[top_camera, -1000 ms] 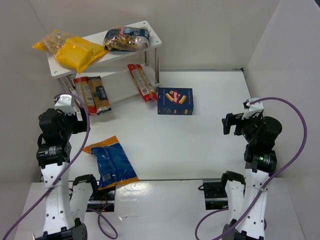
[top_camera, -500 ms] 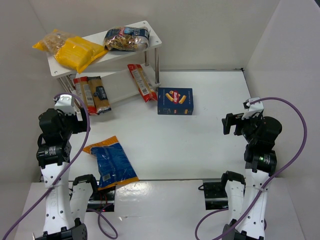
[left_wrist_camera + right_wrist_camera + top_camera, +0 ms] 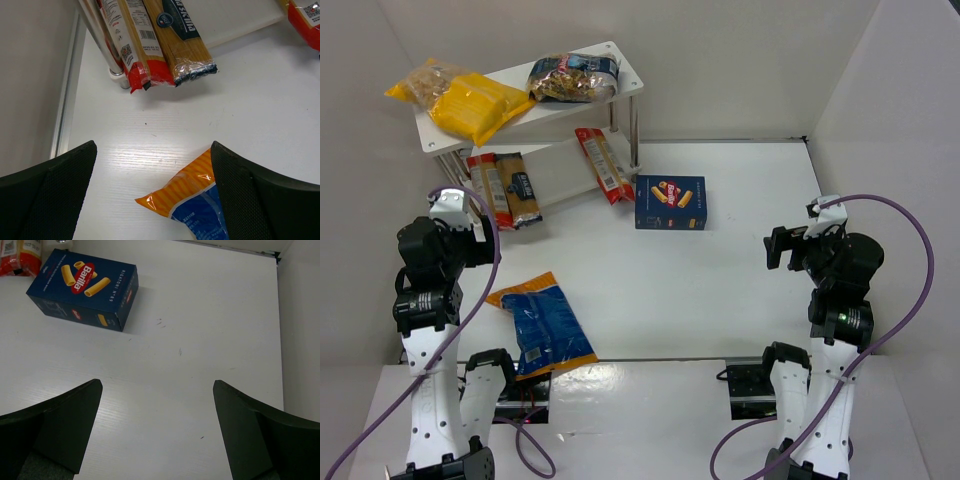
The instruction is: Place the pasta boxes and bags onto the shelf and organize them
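White tabletop; I read blue bag nearest left claw, orange end just ahead, lying diagonal. Both claws wide, empty; box upper left of right claw.

Robot lab: bare white panel walls around table

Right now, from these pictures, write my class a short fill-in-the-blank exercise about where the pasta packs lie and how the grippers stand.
1. The flat dark-blue box picturing yellow pasta lies on the ___, not on the small white two-tier shelf.
2. The crinkly blue plastic bag with orange ends lies nearest the ___ arm.
3. The plump yellow plastic bag rests on the shelf's ___ tier.
4. The left gripper and the right gripper both stand ___, holding nothing.

Missing words: table; left; top; open.
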`<action>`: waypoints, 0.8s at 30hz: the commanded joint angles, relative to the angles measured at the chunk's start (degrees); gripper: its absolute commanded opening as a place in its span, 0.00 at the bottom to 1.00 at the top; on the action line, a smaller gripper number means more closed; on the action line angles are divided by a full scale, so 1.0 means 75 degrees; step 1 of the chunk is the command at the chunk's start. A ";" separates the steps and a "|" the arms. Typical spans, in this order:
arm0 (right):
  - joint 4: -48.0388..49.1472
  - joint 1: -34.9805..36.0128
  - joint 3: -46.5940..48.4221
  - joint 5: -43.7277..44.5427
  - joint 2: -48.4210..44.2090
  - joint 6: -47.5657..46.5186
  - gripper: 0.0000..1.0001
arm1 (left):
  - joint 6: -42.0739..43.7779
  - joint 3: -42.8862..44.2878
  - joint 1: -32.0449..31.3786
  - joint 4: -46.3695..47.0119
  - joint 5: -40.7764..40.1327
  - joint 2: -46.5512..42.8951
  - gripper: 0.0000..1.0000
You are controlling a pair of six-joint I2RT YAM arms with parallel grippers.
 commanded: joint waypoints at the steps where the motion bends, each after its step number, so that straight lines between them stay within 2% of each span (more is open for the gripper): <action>1: 0.0315 -0.0050 0.0029 -0.0011 0.0010 -0.0017 1.00 | 0.0190 0.0032 0.0041 0.0119 0.0164 -0.0033 1.00; 24: 0.0315 -0.0050 0.0100 -0.0011 -0.0108 -0.0017 1.00 | 0.0190 0.0032 0.0041 0.0119 0.0234 0.0038 1.00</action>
